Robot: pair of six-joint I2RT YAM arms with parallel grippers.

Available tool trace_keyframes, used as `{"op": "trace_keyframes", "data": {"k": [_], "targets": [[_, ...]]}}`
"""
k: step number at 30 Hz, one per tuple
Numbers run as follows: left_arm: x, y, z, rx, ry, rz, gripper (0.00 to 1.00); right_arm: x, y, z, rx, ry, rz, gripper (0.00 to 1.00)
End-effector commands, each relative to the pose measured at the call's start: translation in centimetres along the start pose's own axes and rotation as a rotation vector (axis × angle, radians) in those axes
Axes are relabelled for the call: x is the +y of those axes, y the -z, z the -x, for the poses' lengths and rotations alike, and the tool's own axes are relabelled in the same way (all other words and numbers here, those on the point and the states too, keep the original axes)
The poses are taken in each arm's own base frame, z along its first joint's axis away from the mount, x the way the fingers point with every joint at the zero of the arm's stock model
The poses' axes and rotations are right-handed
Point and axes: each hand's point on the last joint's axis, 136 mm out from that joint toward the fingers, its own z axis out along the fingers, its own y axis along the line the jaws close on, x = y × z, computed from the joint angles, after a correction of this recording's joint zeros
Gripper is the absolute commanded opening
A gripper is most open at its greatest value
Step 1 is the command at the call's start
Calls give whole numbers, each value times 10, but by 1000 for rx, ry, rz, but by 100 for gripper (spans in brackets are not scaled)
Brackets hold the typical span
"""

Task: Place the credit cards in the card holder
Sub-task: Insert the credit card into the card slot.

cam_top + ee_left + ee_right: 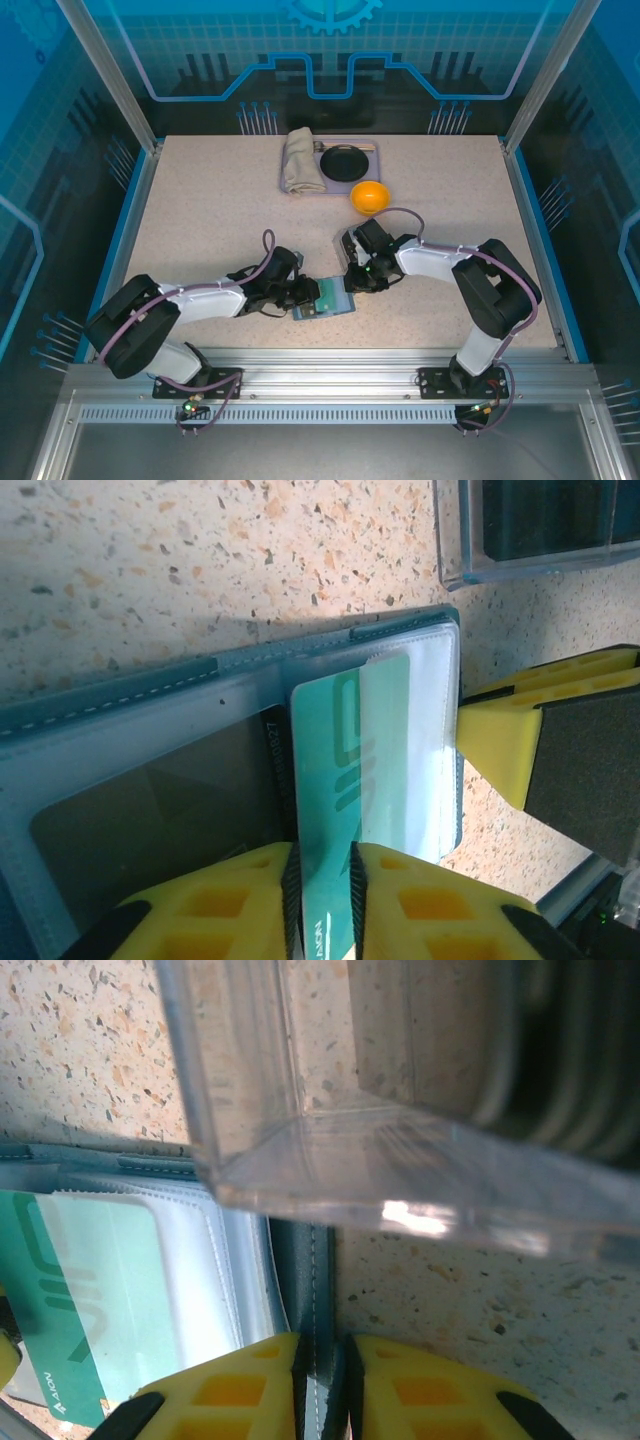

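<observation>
The slate-blue card holder lies open on the table between both grippers. A greenish credit card sits partly inside its clear pocket. A dark credit card lies in the pocket beside it. My left gripper stands over the green card's outer end, its pads a narrow gap apart with the card's face showing between them. My right gripper is shut on the card holder's stitched blue edge. One of its yellow fingers shows at the holder's side.
A clear plastic case with dark stripes stands right behind the card holder, close to the right gripper. An orange bowl, a folded cloth and a tray with a dark plate are at the back. The table's front edge is close.
</observation>
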Motion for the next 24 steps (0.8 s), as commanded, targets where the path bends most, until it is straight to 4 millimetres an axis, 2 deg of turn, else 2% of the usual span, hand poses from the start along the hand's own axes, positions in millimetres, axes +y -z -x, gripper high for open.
{"op": "trace_keyframes", "data": {"k": [1, 6, 24], "targets": [[-2, -2, -1, 15, -11, 10, 19, -23, -14, -20, 80, -61, -50, 20], [-6, -7, -1, 30, -12, 1, 13, -21, -13, -19, 76, -57, -48, 20], [-19, -28, -4, 52, 54, -38, 12, -22, -12, -24, 78, -82, -35, 20]]}}
